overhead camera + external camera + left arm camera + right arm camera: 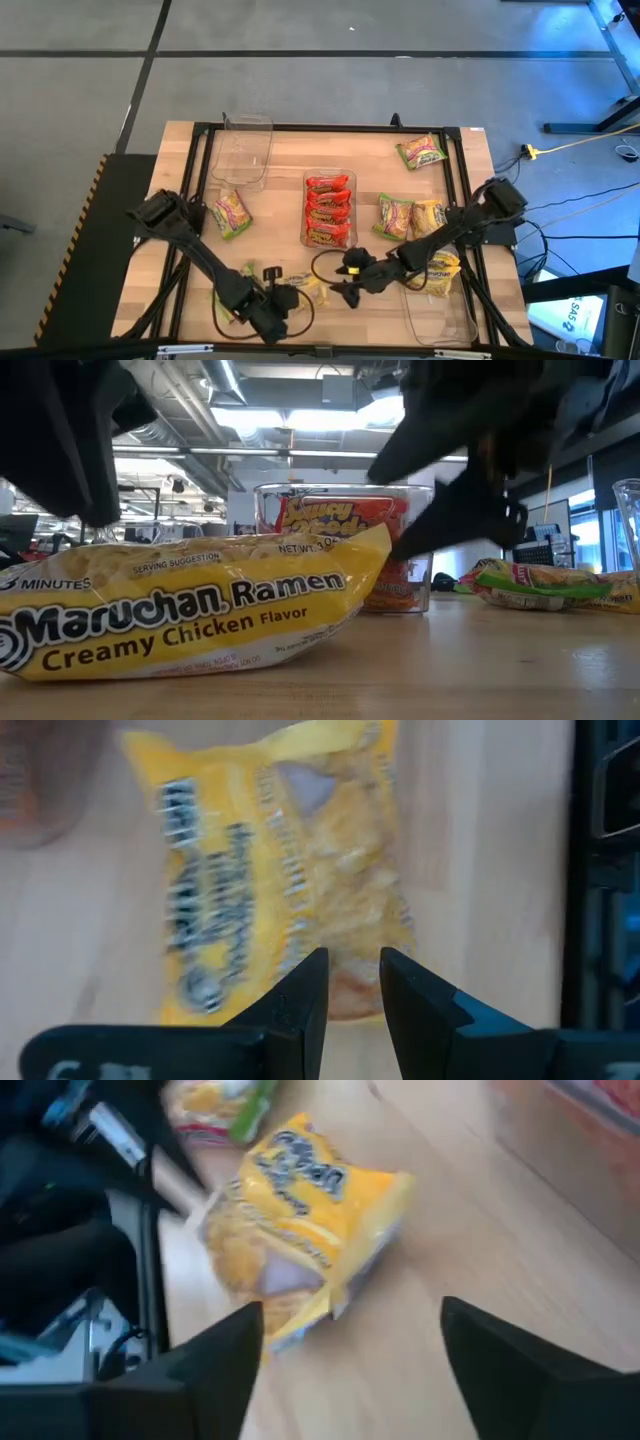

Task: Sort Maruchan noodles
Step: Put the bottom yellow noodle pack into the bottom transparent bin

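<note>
A yellow Maruchan noodle packet [305,285] lies flat on the wooden table near its front edge, label up [190,610]. No gripper touches it. My left gripper [288,300] hovers at its left, the fingers a narrow gap apart [353,995] with nothing between them. The packet [280,870] lies just beyond their tips. My right gripper [342,276] stands at the packet's right, wide open [350,1370], with the packet [300,1220] ahead of its fingers.
A clear tray of red packets [328,210] stands mid-table. An empty clear tray [242,150] is far left. A tray holding a yellow packet [440,275] is near right. Green packets [232,212] [393,215] [420,152] and a yellow one [428,215] lie loose.
</note>
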Controlling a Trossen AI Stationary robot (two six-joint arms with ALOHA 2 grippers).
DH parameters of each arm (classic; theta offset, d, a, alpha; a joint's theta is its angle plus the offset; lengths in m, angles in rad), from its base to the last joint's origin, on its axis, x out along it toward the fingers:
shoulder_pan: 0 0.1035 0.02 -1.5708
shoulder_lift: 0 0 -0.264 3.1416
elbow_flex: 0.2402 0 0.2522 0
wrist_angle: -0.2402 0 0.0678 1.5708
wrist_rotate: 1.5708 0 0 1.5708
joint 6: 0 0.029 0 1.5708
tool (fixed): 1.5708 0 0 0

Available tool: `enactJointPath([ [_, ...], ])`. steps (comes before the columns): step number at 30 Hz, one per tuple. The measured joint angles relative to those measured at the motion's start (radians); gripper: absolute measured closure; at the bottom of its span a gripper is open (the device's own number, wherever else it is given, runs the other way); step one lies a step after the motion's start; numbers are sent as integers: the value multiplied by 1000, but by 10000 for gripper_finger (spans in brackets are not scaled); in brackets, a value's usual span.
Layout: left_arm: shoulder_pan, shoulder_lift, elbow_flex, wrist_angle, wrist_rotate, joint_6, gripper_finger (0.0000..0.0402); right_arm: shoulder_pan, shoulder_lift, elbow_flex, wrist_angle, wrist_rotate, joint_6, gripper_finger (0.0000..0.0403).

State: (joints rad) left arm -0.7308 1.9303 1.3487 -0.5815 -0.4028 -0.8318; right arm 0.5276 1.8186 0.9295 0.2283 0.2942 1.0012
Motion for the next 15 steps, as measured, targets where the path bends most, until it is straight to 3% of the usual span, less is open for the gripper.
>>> enactJointPath([
  [6,-4,86,1,80,-15,26,313,-12,67,0,99,-33,38,85],
  [15,7,126,3,180,-78,83,313,-20,95,0,140,-52,41,92],
])
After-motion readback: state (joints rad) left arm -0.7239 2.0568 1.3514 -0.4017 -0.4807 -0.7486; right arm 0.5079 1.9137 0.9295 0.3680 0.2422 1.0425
